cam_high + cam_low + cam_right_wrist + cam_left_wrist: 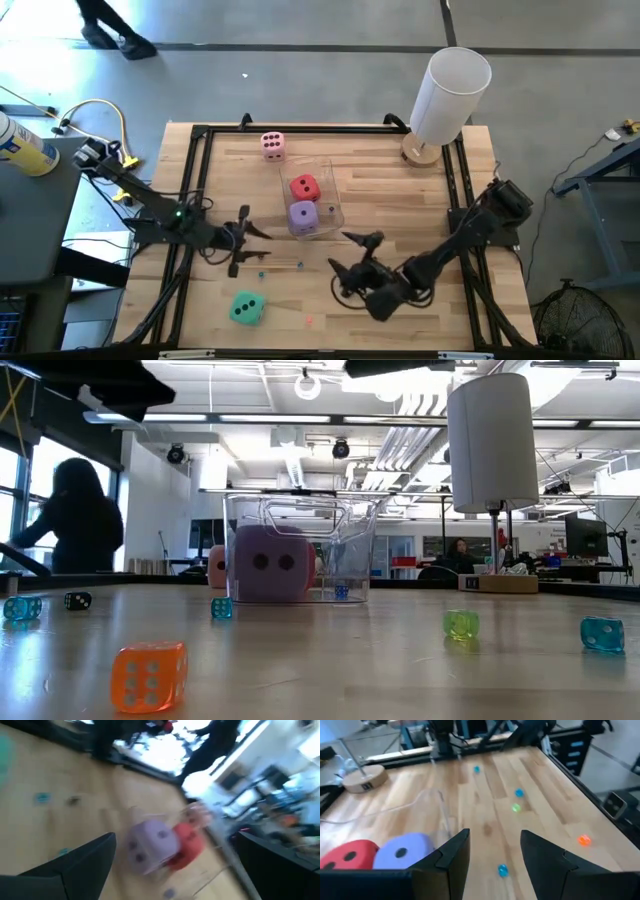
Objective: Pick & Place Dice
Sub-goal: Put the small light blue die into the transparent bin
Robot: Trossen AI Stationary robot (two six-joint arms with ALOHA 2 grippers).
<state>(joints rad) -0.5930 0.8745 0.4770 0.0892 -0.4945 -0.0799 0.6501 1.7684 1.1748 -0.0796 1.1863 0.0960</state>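
The right tool point(345, 252) is spread wide and empty, near the clear plastic box point(331, 196) holding the soft red cube point(305, 187) and purple cube point(303, 216). The left tool point(252, 232) is part open, empty. The teal-green cube point(246, 308) and pink cube point(272, 145) sit on the wooden surface point(400, 200). Best come straight down over one cube before squeezing.

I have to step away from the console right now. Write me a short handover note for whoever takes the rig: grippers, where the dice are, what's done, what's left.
Left gripper: open, holding nothing, just left of the clear container.
Right gripper: wide open, holding nothing, in front of the container, to its right.
Red die and purple die: inside the container, red behind purple.
Pink die: on the table behind the container, near the far edge.
Teal-green die: on the table near the front edge, left of centre.
Done, apparently: two dice in the container.
Left, probably: pink and teal-green.
Small dice lie scattered around; they are not part of the job.
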